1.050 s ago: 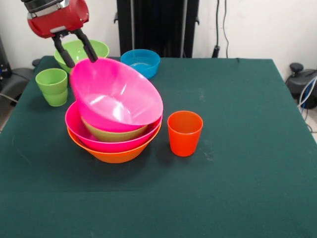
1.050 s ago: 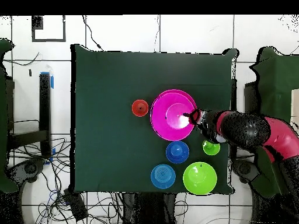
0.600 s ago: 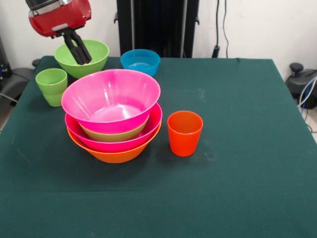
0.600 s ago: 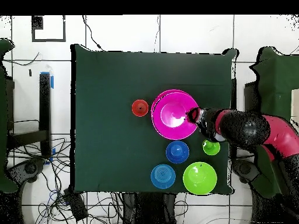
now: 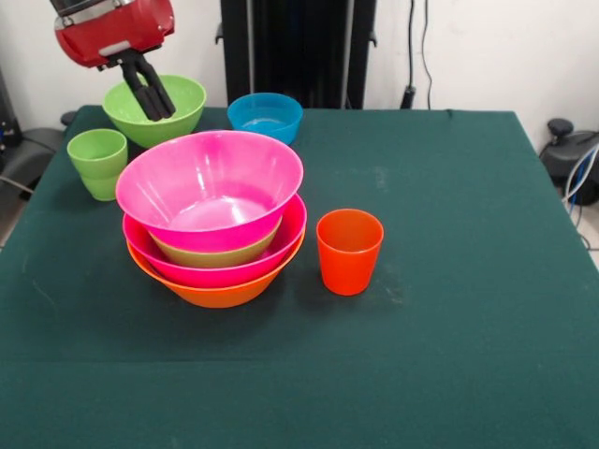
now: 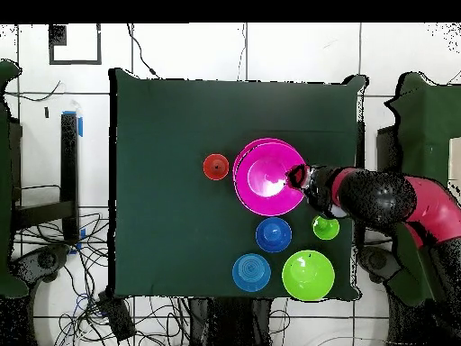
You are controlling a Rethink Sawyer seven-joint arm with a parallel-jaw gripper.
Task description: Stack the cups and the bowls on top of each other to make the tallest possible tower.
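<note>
The tower (image 5: 215, 224) sits left of centre in the front view: an orange bowl (image 5: 220, 295) lowest, a pink bowl (image 5: 187, 271) in it, an olive-green bowl (image 5: 215, 253) next, and a second pink bowl (image 5: 211, 187) on top, resting level and upright. The gripper (image 5: 150, 98) hangs at the upper left of the frame, above and behind the top bowl's rim, clear of it, its two dark fingers pressed close together and holding nothing. In the overhead view the gripper (image 6: 297, 176) shows at the right edge of the pink bowl. What remains loose lies around it: the light green cup (image 5: 98, 164) stands upright at the left edge of the front view, below and slightly left of the gripper and just beside the tower; a large green bowl (image 5: 154, 108) stands directly behind the fingers; a light blue bowl (image 5: 265, 117) lies to the right of that, at the back. The orange-red cup (image 5: 349, 251) stands upright on the tower's right, the whole stack between it and the gripper. Judging by position, the green cup and the darker blue bowl seen in the overhead view are the nearer candidates; both are round with openings facing up, so a rim pinch from above would likely suit either.
</note>
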